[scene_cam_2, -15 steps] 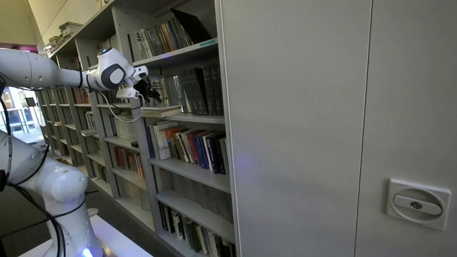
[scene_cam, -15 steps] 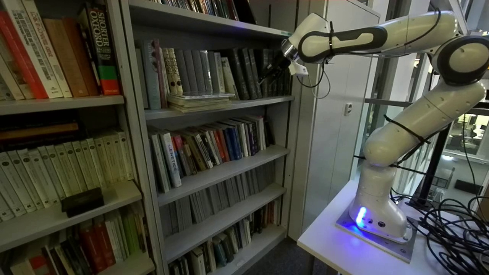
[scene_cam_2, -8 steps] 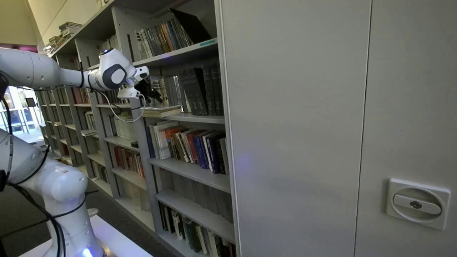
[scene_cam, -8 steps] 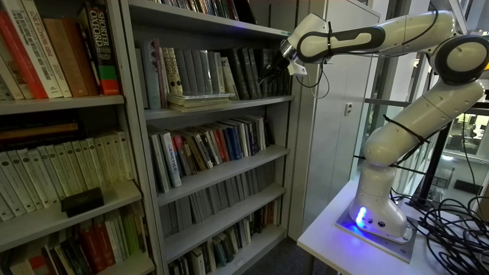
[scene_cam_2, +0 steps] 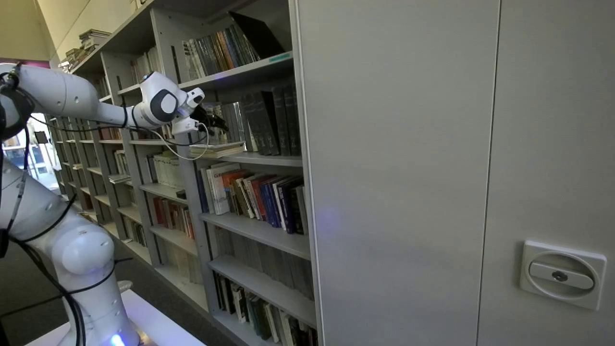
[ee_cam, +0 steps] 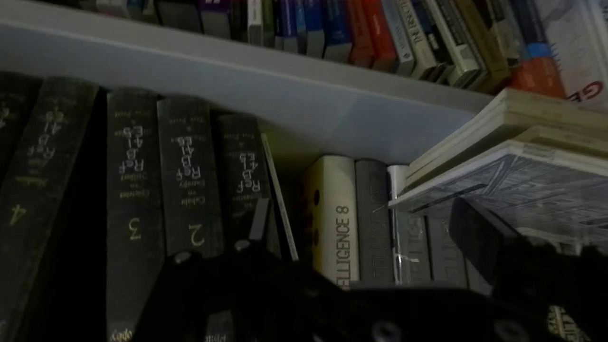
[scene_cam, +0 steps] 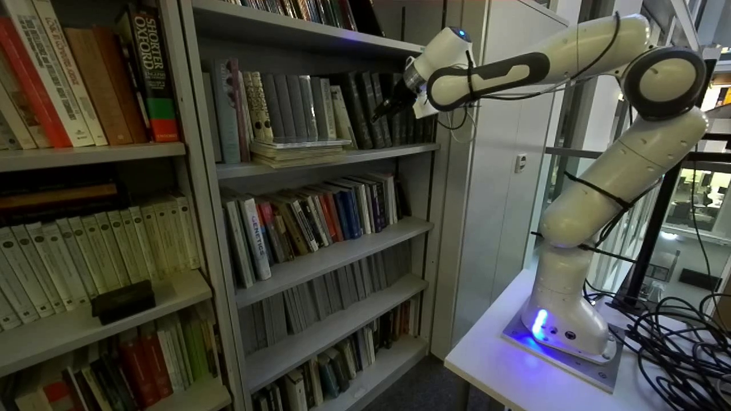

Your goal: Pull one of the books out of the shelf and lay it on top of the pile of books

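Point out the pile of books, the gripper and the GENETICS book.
Pile of books (scene_cam: 298, 154): in an exterior view, on its stacked edges.
Gripper (ee_cam: 369, 221): in the wrist view, midway between its fingertips.
GENETICS book (scene_cam: 257, 237): in an exterior view, on its lettered spine.

Gripper (ee_cam: 365, 216) presents with jaws parted, in front of dark numbered volumes (ee_cam: 135, 204) and the pile of books (ee_cam: 527, 171).

In an exterior view, blue base light (scene_cam: 539, 324) spills over tabletop (scene_cam: 485, 357), lower right; shelf (scene_cam: 342, 249) recesses dim. In an exterior view, left-edge background (scene_cam_2: 47, 179) washed out. Wrist view: underexposed; gripper (ee_cam: 368, 225) near-black, lower half; glare on shiny spine (ee_cam: 401, 242).
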`<action>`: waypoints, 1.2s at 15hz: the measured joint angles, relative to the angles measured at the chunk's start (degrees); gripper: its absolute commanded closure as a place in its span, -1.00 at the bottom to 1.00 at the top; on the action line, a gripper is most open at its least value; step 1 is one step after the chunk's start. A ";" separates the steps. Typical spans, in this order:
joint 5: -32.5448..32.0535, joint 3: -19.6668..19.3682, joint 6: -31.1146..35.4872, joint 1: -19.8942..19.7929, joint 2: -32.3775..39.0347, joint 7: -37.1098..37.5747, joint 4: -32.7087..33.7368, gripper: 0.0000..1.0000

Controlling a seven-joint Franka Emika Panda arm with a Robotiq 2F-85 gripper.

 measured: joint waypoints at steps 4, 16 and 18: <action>-16.82 9.22 8.47 -10.99 7.70 10.95 6.80 -1.00; -36.64 20.86 12.35 -26.01 10.44 29.30 12.72 -1.00; -36.27 20.89 12.39 -25.48 10.53 29.31 12.51 -1.00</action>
